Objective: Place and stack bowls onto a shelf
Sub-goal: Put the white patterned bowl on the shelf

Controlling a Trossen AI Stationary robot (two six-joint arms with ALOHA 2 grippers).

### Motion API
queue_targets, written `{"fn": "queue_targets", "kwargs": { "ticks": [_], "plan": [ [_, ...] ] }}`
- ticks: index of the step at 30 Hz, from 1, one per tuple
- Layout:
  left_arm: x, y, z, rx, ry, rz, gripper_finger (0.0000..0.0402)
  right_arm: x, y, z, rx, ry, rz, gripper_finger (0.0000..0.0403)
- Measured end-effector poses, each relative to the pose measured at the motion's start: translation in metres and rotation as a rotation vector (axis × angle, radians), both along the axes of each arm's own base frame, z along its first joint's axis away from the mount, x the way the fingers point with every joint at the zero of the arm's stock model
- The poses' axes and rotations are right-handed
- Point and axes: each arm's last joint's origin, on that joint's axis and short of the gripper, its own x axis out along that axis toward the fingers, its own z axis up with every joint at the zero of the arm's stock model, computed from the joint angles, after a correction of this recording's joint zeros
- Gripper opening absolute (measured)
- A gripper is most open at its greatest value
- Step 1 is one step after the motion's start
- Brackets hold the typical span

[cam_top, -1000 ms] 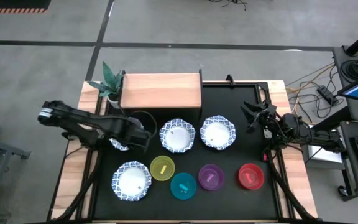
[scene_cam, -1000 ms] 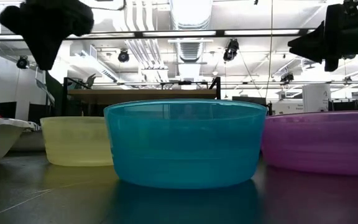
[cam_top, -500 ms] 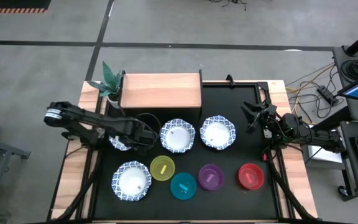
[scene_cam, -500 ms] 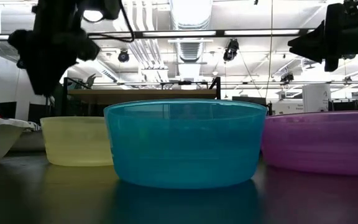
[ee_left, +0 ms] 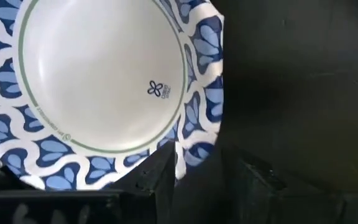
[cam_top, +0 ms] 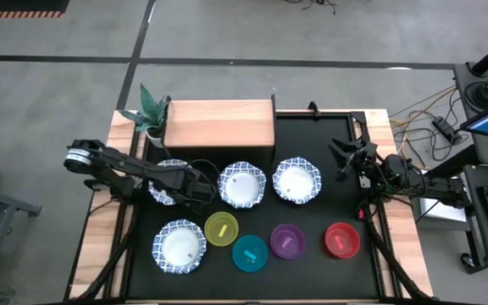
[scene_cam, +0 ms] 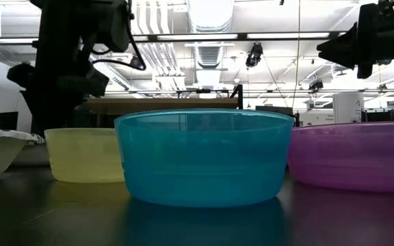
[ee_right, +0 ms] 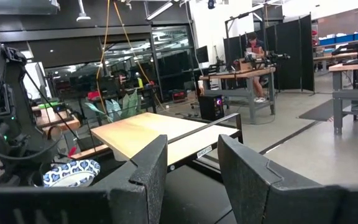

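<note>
Four white bowls with blue wavy rims sit on the black mat: one under my left arm (cam_top: 164, 185), two in the middle (cam_top: 242, 185) (cam_top: 296, 180), and one near the front (cam_top: 179, 246). In front of the middle two stand the yellow-green (cam_top: 221, 229), teal (cam_top: 249, 252), purple (cam_top: 287, 241) and red (cam_top: 341, 240) bowls. The wooden shelf (cam_top: 220, 124) stands at the far edge. My left gripper (cam_top: 200, 190) (ee_left: 201, 163) is open and low over the first bowl's right rim (ee_left: 194, 146), one finger over the bowl and one outside it. My right gripper (cam_top: 346, 161) (ee_right: 192, 155) waits open, high at the right.
A potted plant (cam_top: 151, 114) stands left of the shelf. The teal bowl (scene_cam: 204, 157), yellow-green bowl (scene_cam: 84, 154) and purple bowl (scene_cam: 354, 156) fill the low view. Bare mat (cam_top: 329, 135) lies right of the shelf. Cables and a monitor sit beyond the right edge.
My left gripper has moved toward the table's right and come down, from above the bowl's middle to its right rim. The bowls have not moved.
</note>
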Motion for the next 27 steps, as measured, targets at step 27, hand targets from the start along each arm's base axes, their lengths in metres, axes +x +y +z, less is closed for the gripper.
{"fn": "queue_targets", "kwargs": {
  "ticks": [27],
  "plan": [
    [0.020, -0.016, 0.004, -0.004, 0.106, -0.154, 0.0002, 0.000, 0.000, 0.000, -0.005, 0.007, -0.001, 0.0132]
  ]
}}
